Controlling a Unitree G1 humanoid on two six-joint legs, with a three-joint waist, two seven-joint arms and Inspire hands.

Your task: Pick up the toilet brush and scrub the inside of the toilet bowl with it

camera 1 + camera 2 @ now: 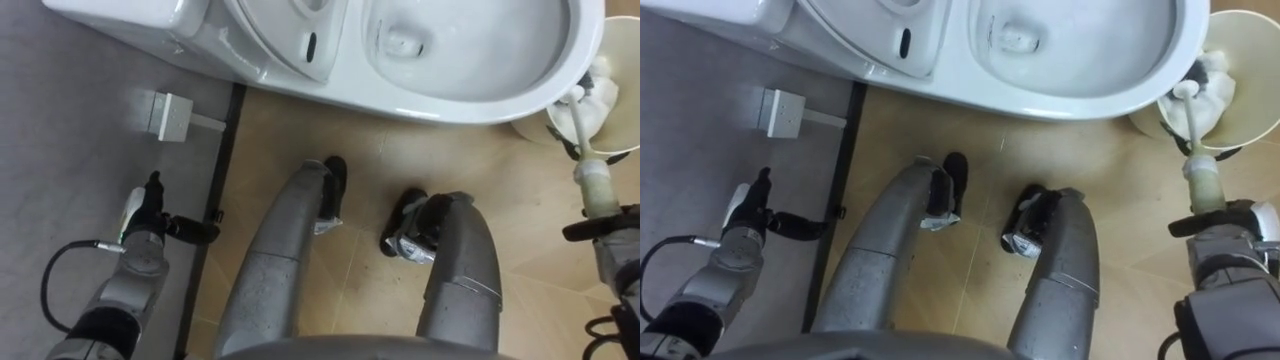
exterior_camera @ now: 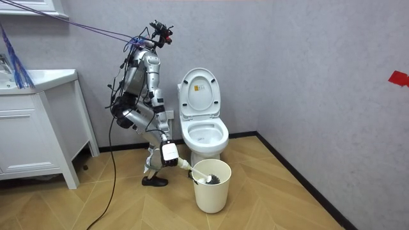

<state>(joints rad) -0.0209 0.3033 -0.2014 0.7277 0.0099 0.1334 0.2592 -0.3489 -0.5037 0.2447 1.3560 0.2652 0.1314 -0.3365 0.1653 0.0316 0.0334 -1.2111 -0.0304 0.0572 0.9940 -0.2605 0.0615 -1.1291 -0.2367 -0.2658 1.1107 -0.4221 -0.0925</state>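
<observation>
Right hand [image 1: 1225,245] fingers gripping the brush [image 1: 1193,130], head down in the bucket [image 1: 1252,70] beside the toilet [image 1: 1060,95]. I'd guess the next move is lifting it over that rim. Left hand [image 1: 740,235] fingers: open.

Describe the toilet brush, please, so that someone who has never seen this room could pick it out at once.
Start at the white toilet; beside the front of its bowl stands a cream bucket. The toilet brush rises out of that bucket, dark bristled head inside, pale handle gripped by the robot's right hand. It is the only thin stick-like thing there.
</observation>
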